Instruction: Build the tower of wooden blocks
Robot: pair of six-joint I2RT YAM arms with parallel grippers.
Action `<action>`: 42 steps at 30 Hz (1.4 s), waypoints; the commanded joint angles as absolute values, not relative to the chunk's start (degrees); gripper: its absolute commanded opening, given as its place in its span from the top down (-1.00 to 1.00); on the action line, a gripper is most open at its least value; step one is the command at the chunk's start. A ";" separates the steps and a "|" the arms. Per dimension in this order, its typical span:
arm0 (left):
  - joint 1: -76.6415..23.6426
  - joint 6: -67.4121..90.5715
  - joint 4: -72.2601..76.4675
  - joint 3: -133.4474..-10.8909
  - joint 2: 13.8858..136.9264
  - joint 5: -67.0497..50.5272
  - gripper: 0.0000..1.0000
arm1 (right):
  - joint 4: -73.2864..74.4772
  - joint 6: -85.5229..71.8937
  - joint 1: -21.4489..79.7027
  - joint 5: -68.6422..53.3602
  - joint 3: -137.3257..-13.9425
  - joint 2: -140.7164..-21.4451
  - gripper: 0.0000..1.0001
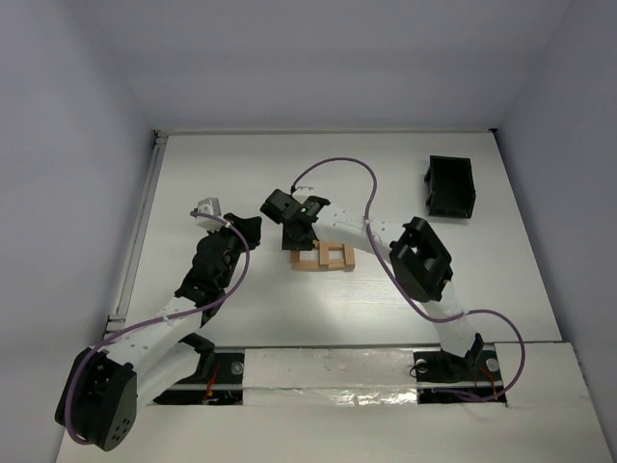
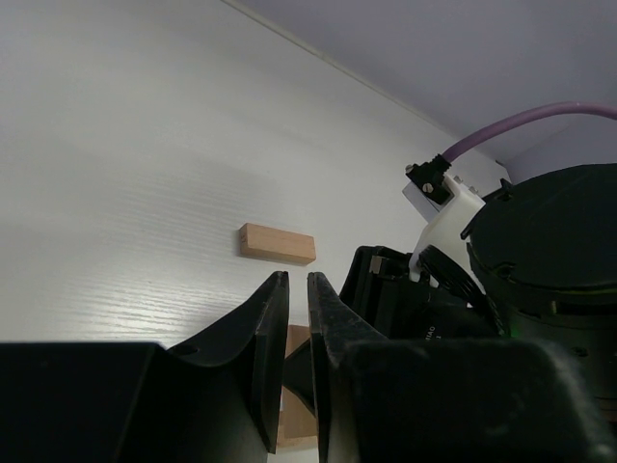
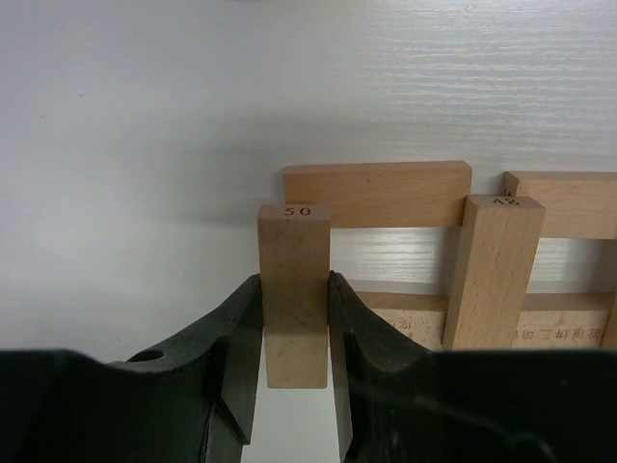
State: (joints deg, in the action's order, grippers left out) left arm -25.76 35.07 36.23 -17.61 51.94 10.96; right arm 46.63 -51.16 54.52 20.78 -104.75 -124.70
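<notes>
White tabletop (image 1: 241, 174) carries the wood block tower (image 1: 326, 257) near its middle: two long rails (image 3: 386, 193) with a crosspiece (image 3: 487, 270) marked 46 laid over them. The right end effector (image 3: 294, 289) pinches a block (image 3: 294, 241) marked 50 by its long sides at the tower's left end, where it seems to hang partly past the rail ends. I would nudge it toward the crosspiece, keep it parallel, and seat it flat on both rails before letting go. The left end effector (image 2: 297, 280), fingers nearly pressed together on nothing, hangs in the air beside the tower.
</notes>
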 commanded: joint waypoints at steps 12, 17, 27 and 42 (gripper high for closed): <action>-25.49 35.16 39.55 -17.75 51.94 10.72 0.78 | 46.23 -50.71 55.20 22.94 -105.47 -125.51 0.43; -25.49 35.16 39.38 -17.75 51.94 10.72 0.78 | 46.41 -50.62 55.20 23.12 -105.56 -125.68 0.39; -25.49 35.16 39.37 -17.75 51.77 10.72 0.78 | 45.70 -50.71 55.20 22.59 -104.06 -125.60 0.36; -25.49 35.07 39.20 -17.67 51.50 10.63 0.78 | 44.91 -50.80 55.20 22.41 -103.54 -125.51 0.30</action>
